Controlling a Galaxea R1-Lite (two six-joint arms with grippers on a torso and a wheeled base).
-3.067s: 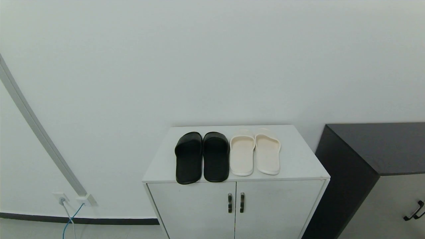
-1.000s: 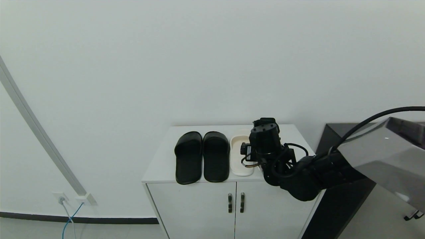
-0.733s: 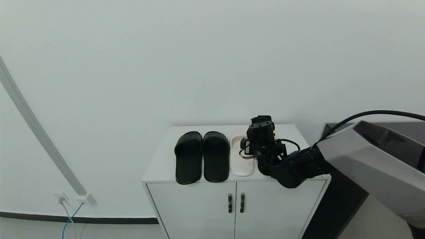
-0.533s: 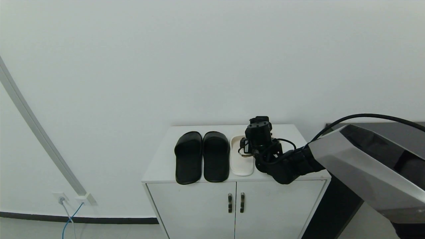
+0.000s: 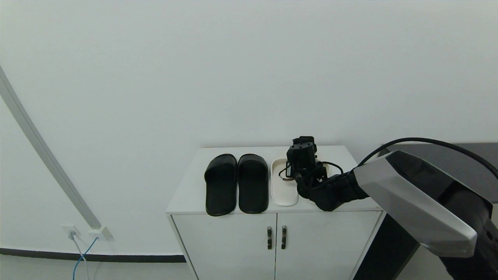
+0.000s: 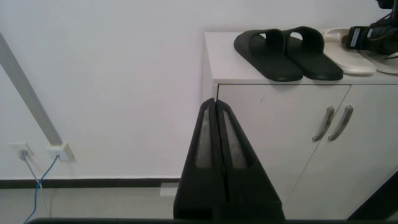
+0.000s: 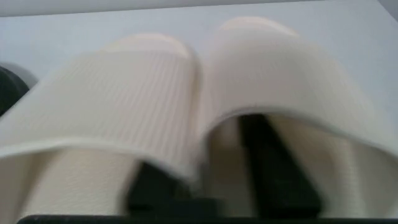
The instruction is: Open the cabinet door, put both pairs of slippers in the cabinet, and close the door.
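The left gripper is closed on nothing, low in its own view, facing the white cabinet at centre frame. At far left a conduit slants down the wall. The cabinet's doors are shut. On its top, left of centre, lies the black pair of slippers; just beside it on the right lies the cream pair. The right gripper sits at the cream pair with fingers spread, one under each strap. A dark cabinet stands at lower right.

Silver-shelled right arm, black wrist, black cable
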